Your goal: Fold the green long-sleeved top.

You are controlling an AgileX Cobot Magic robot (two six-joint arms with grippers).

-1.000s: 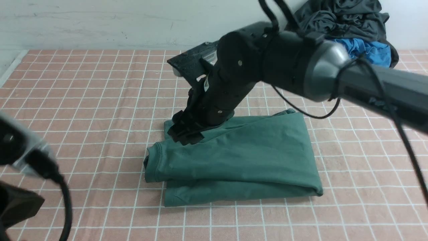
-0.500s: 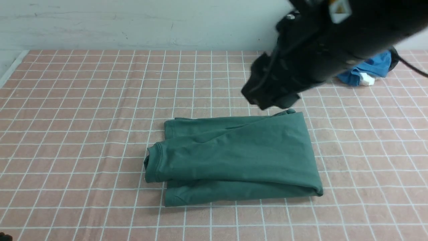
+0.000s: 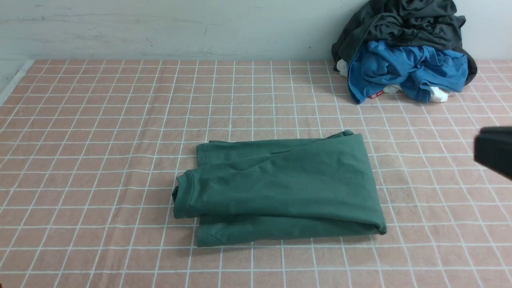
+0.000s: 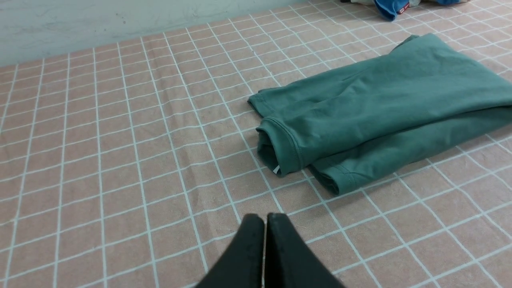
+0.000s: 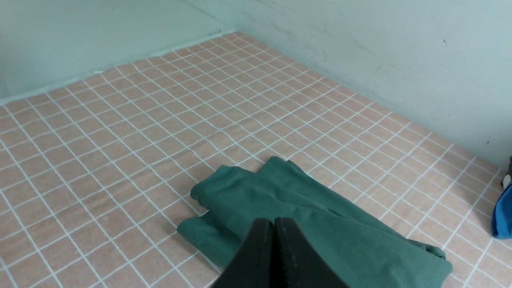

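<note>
I see the top (image 3: 280,188) lying folded in a compact stack, which I judge finished. My left gripper (image 4: 264,224) and right gripper (image 5: 274,228) are pressed together, holding nothing, clear of it.

Even, soft light (faint shadows); right arm (image 3: 495,152) edge blurred.

The green long-sleeved top (image 3: 280,188) is showing as soft, matt knit cloth with stitched hems. The worktop (image 3: 100,140) is wearing a matt, faintly textured pink checked cloth. Both grippers' jaws are looking like smooth matt black plastic.
</note>
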